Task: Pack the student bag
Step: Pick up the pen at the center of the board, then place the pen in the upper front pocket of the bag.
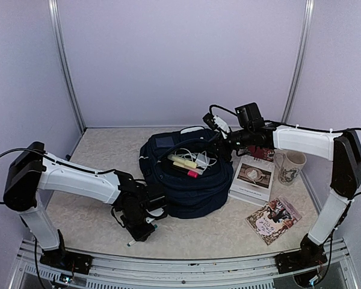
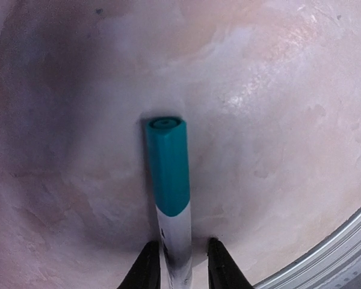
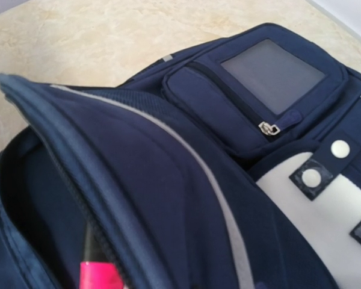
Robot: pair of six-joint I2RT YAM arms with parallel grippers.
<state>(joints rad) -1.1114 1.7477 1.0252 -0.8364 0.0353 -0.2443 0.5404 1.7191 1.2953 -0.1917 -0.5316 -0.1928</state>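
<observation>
From above, the student bag [image 1: 186, 189] lies open in the middle of the table [image 1: 96, 150]. A yellow highlighter [image 1: 185, 162], a pink highlighter [image 1: 193, 174] and a white cable [image 1: 203, 159] show in its mouth. The right gripper [image 1: 221, 133] is clenched on the bag's far rim. A book [image 1: 253, 178], a mug [image 1: 290, 166] and a booklet [image 1: 274, 220] lie just to the right of the bag. The left gripper [image 1: 141, 232] sits low by the bag's near left side.

In the left wrist view, a teal-capped marker [image 2: 168, 168] lies on the table, its white barrel between the fingers [image 2: 145, 271]. They do not clamp it yet.

In the right wrist view, the bag's raised flap blocks most of the inside. Only the pink highlighter's end peeks out.
</observation>
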